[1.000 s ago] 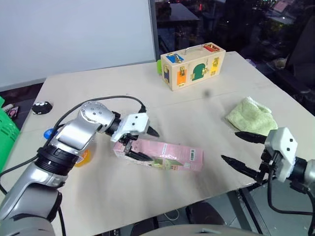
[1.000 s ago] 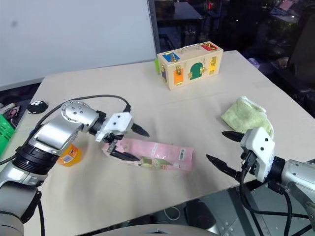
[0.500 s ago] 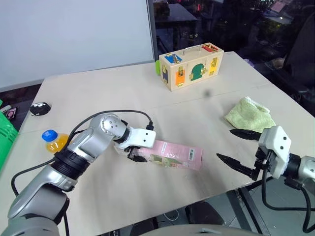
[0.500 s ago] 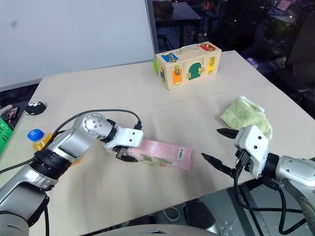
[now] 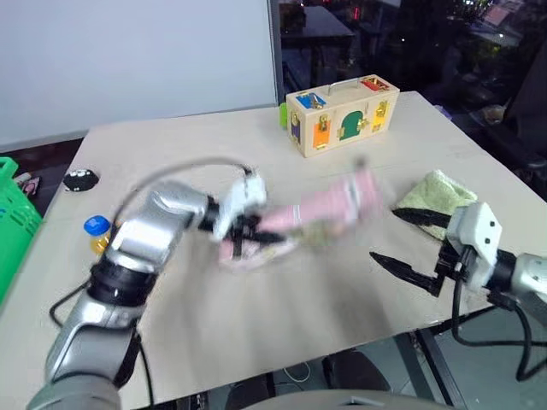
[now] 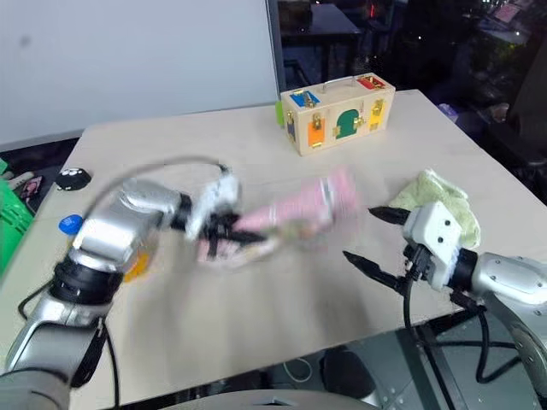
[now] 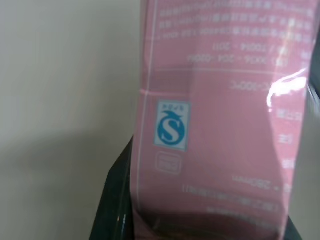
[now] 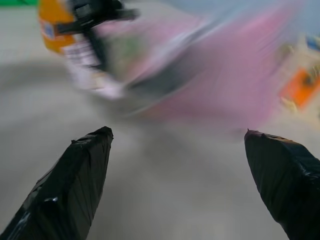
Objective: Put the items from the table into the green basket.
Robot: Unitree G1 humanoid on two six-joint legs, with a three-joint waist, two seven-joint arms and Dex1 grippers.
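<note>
The left gripper [image 5: 248, 232] is clamped on one end of the pink carton [image 5: 329, 205], its 2 black fingers pinching the pack near the middle of the table [image 5: 256, 325]. The carton is tilted, its far end raised off the tabletop and pointing toward the right gripper [image 5: 408, 243]; its outline is smeared with motion blur, so the exact angle cannot be told. In the left wrist view the carton [image 7: 215, 125] sits between the fingers [image 7: 112, 210], showing printed text and a blue round logo with an S.

The right gripper hangs above the table's near right edge with its 2 fingers spread wide and nothing between them. In the right wrist view both black fingertips [image 8: 75, 185] stand well apart, aimed at the blurred carton and the left gripper.

The orange-drink bottle [image 5: 97, 234] with its blue cap stands on the table's left side, just beside the left forearm. The green basket [image 5: 15, 220] shows at the far left edge of the head views, off the table's left side, well apart from the carton.

A wooden box [image 5: 342, 114] with coloured latches stands at the far side of the table. A green cloth [image 5: 434, 198] lies near the right edge, just beyond the right gripper. A small black object [image 5: 79, 179] sits near the far left corner.
</note>
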